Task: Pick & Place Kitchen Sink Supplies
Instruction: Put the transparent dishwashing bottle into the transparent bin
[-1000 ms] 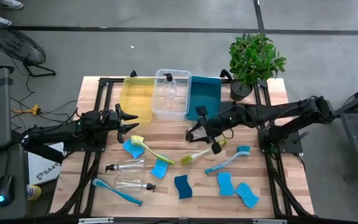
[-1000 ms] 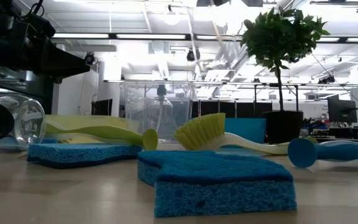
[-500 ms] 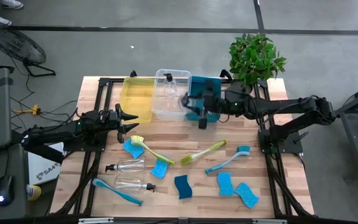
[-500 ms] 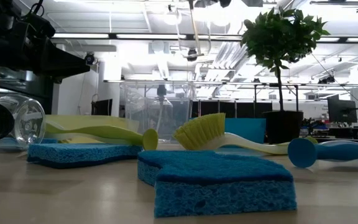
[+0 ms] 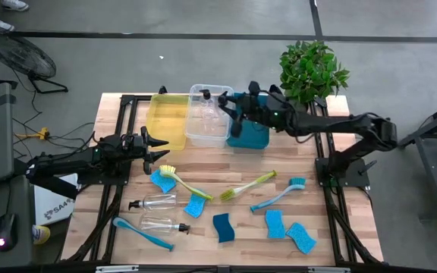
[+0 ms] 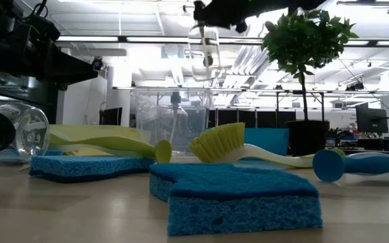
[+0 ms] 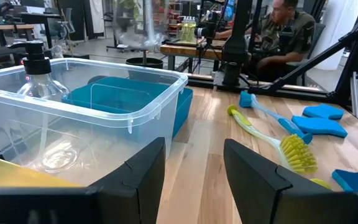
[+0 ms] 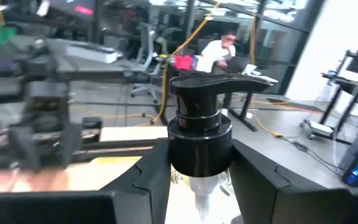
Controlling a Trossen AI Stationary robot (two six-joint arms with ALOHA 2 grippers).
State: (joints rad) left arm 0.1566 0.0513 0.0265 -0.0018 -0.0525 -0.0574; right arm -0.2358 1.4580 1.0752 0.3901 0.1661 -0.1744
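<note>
My right gripper [image 5: 228, 106] reaches in from the table's right, high over the clear bin [image 5: 209, 129], and is shut on a clear bottle [image 6: 204, 47] with a black pump top [image 8: 201, 99]. Another pump bottle [image 5: 205, 96] stands inside that bin. Two more bottles [image 5: 156, 202] lie on the wood at the near left. Blue sponges [image 5: 223, 226], yellow-green brushes [image 5: 247, 186] and blue brushes [image 5: 279, 195] also lie on the table. At the table's left, my left gripper [image 5: 158, 145] waits open, pointing level at the bins. My right gripper pinches the bottle at its black collar [image 8: 201, 146], just under the pump head, between its two fingers [image 8: 148, 180]. The fingers come in level from the table's right. The bottle is upright with its clear body hanging below them, lifted well clear of the bin.
A yellow bin [image 5: 169, 117], the clear bin and a teal bin [image 5: 250, 125] stand side by side at the far edge. A potted plant [image 5: 309, 72] stands at the far right corner. Bare wood shows between the bins and the scattered supplies. People sit in the room beyond.
My right gripper has carried the bottle from above the table's middle toward the far edge and a little left, until it is over the clear bin. Its wrist has swung round to point toward the table's left. The bottle has stayed lifted.
</note>
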